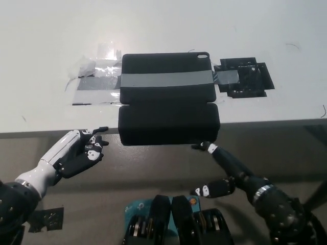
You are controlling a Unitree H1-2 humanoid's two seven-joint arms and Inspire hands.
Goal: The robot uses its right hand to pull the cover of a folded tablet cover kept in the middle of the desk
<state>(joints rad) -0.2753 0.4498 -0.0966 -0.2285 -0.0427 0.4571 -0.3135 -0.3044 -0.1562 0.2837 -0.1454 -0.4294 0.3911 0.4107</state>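
The black tablet cover (167, 81) lies in the middle of the white desk, held down by a grey tape band. Its front flap (168, 124) is folded out toward me and bends down over the desk's front edge. My black right hand (229, 172) hangs below and in front of the desk edge, open, with one fingertip just under the flap's right front corner and nothing held. My white left hand (76, 153) rests open at the lower left, just below the desk edge.
Clear tape and plastic scraps (94, 76) sit left of the cover. A black cut-out piece (245, 79) lies to its right. The white desk (163, 30) extends behind; its front edge (61, 132) runs across the middle.
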